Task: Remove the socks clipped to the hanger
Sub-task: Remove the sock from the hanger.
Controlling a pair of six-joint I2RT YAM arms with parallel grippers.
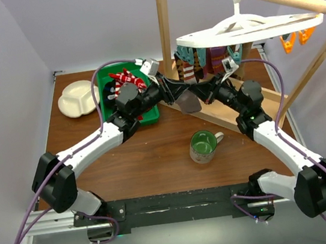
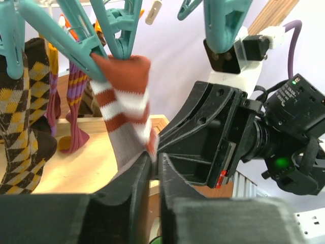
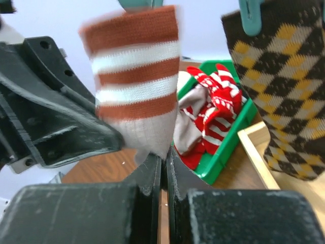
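Finding: a robotics test cell, not a lived-in room. Two black-and-white arms, the left arm point(image 1: 93, 145) and the right arm point(image 1: 278, 139), are bolted to a black plate point(image 1: 174, 203) on aluminium rail at the near edge of a brown bench point(image 1: 156, 162), with purple cables point(image 1: 33, 204) looping loose. Plain pale panels point(image 1: 14, 58) close off its far and left edges. The household goods read as staged props: a divided plate point(image 1: 78, 99) near the far left corner, a green tray point(image 1: 151, 115), a mug point(image 1: 203, 146), and a white hanger point(image 1: 247, 26) on a bare timber frame point(image 1: 165, 30), with a striped sock point(image 3: 134, 76) pegged to it.
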